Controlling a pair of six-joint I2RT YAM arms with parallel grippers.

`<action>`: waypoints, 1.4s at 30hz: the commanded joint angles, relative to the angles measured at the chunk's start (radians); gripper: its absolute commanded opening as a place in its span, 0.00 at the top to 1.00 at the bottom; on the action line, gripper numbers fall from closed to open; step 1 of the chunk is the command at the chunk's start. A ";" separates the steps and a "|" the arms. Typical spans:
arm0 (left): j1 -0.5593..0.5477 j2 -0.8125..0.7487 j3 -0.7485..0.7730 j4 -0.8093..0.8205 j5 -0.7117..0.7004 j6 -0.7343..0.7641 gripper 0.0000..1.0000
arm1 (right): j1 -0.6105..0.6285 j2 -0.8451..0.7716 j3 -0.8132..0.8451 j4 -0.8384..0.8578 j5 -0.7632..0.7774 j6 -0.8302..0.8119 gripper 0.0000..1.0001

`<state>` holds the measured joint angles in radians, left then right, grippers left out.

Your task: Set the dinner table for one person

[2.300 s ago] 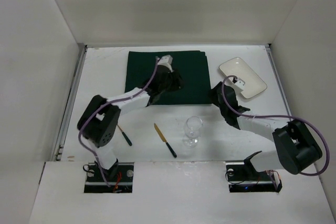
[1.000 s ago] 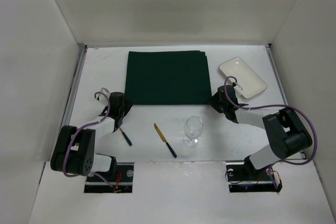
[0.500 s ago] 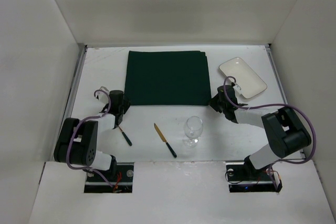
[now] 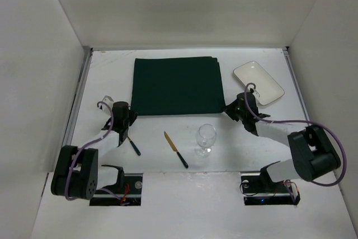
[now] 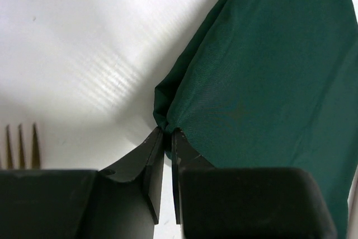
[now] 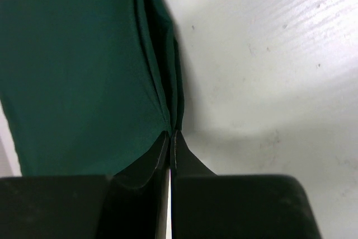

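The dinner table [image 4: 106, 76] is the white tabletop, and a dark green cloth mat [image 4: 176, 85] lies at its far middle. My left gripper [image 4: 130, 115] is shut on the mat's near left corner. In the left wrist view the fingertips [image 5: 166, 132] pinch a bunched fold of the green cloth [image 5: 268, 82]. My right gripper [image 4: 228, 110] is shut on the near right corner. The right wrist view shows its tips [image 6: 172, 134] closed on the cloth's folded edge [image 6: 78, 71].
A fork [image 4: 134, 146] lies just on the near side of the left gripper, and its tines [image 5: 21, 144] show in the left wrist view. A gold knife with a dark handle [image 4: 175, 149] and a wine glass [image 4: 205, 139] stand near the front. A white rectangular plate [image 4: 258, 83] sits at far right.
Both grippers have closed on the mat's near corners. The mat's left side has shifted slightly to the left.
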<state>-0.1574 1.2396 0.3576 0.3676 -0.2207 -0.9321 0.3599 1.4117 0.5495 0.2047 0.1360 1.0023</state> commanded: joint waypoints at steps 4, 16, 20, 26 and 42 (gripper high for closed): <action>-0.026 -0.155 -0.072 -0.128 -0.045 0.018 0.97 | -0.005 -0.118 -0.057 -0.071 0.022 0.001 0.97; -0.073 -0.382 -0.121 -0.349 -0.040 0.000 0.96 | 0.017 -0.351 -0.164 -0.232 0.042 0.033 0.97; -0.098 -0.445 -0.141 -0.398 -0.051 -0.020 0.96 | 0.017 -0.388 -0.169 -0.274 0.042 0.032 0.96; -0.130 -0.460 -0.137 -0.458 -0.057 -0.037 0.95 | 0.021 -0.353 -0.178 -0.268 0.039 0.036 0.95; -0.142 -0.542 -0.005 -0.533 -0.151 0.021 0.67 | 0.040 -0.471 -0.125 -0.376 0.123 -0.028 0.46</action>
<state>-0.2962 0.7074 0.2729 -0.1680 -0.3336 -0.9611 0.3939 0.9874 0.3752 -0.1268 0.1932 1.0142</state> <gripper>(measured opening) 0.322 0.527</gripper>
